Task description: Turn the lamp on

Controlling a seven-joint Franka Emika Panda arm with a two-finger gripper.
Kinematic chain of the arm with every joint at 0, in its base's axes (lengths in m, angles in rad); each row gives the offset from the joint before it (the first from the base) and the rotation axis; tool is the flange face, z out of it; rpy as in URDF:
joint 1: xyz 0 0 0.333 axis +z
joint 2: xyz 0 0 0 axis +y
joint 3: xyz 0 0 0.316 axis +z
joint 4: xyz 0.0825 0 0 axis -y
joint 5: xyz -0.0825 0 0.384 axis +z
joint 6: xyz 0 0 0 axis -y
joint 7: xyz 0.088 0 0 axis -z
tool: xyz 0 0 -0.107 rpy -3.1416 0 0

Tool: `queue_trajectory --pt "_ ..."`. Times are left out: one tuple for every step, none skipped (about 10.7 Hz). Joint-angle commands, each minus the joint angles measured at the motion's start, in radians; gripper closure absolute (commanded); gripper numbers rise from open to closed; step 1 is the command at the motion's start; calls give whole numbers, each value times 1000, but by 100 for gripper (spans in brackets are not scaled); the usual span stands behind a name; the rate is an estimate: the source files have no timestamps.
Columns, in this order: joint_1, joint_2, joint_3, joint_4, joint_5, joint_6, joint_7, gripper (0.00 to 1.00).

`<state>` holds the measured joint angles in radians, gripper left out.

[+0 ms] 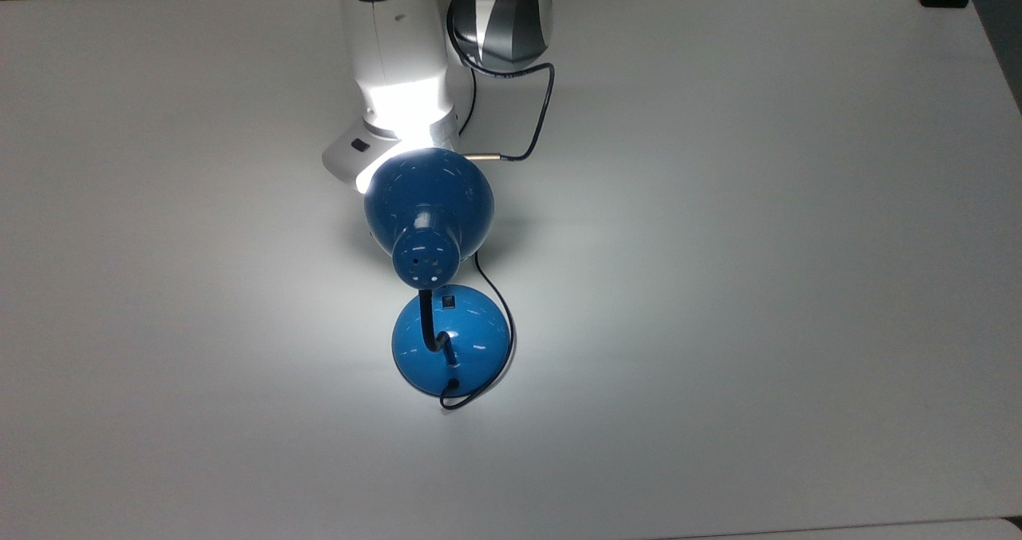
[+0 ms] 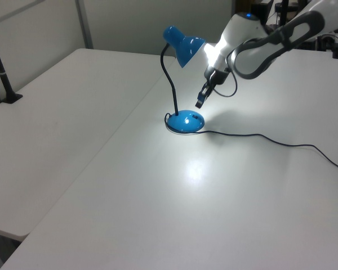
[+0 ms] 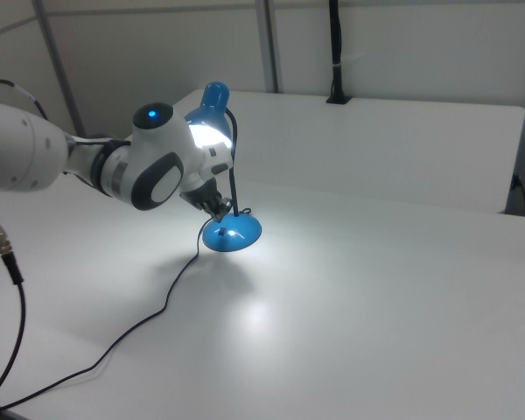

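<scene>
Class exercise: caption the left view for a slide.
Lit blue lamp on a white table, robot hand just above its base.

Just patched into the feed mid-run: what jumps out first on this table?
The lit blue lamp in the middle of the white table: its shade glares onto the white robot arm right behind it in the top view and throws a bright pool on the tabletop. In the left view the gripper hangs just above the lamp's round base, clear of it. A black cord trails off toward the left view's right.
</scene>
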<state>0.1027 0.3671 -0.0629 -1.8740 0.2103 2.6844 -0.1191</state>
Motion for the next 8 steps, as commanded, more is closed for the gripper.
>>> queue_trajectory --pt "-69 -242 22 -88 20 -252 27 81" --pt "-77 -307 12 -79 20 -368 22 55" --pt "-92 -351 -1 -41 18 -535 24 32" --pt "-101 -379 -12 20 2 -721 22 0" --pt "-106 -401 -20 77 -58 -868 19 0" --pt "-107 -407 -47 129 -110 -984 7 0" --pt "-104 -405 -64 159 -111 -1047 10 0" --pt "-104 -405 -69 162 -111 -1055 6 0"
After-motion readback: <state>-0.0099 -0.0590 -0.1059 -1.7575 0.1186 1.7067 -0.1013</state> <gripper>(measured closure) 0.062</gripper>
